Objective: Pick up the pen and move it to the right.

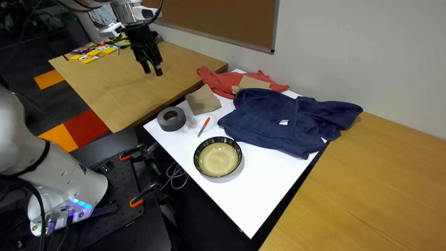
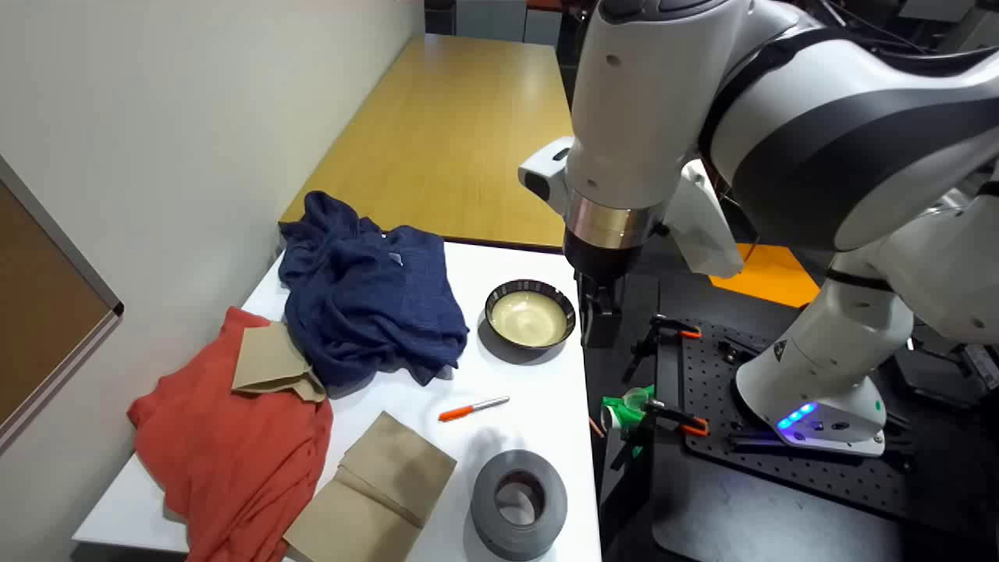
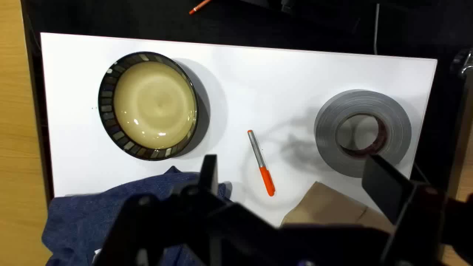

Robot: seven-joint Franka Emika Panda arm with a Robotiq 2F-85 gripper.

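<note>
wrist view | slim pen (image 3: 261,164) | glossy round bowl (image 3: 155,103) | rumpled navy cloth (image 3: 74,225) | fingers (image 3: 386,184) spread wide

A white table (image 1: 254,191) bears pen (image 3: 261,163), bowl (image 3: 155,105), tape (image 1: 171,124), brown sheet (image 1: 204,101) and cloths (image 1: 271,118).

- Item: I have one slim pen (image 3: 261,162), silver-grey along the barrel, orange at the tip and cap.
- State: I see the cap fitted, the pen lying flat.
- Location: I find it on the white tabletop (image 3: 258,85), between the bowl (image 3: 157,105) and the tape roll (image 3: 327,133), touching neither.
- Orientation: my wrist view shows it slanted, cap end lower.
</note>
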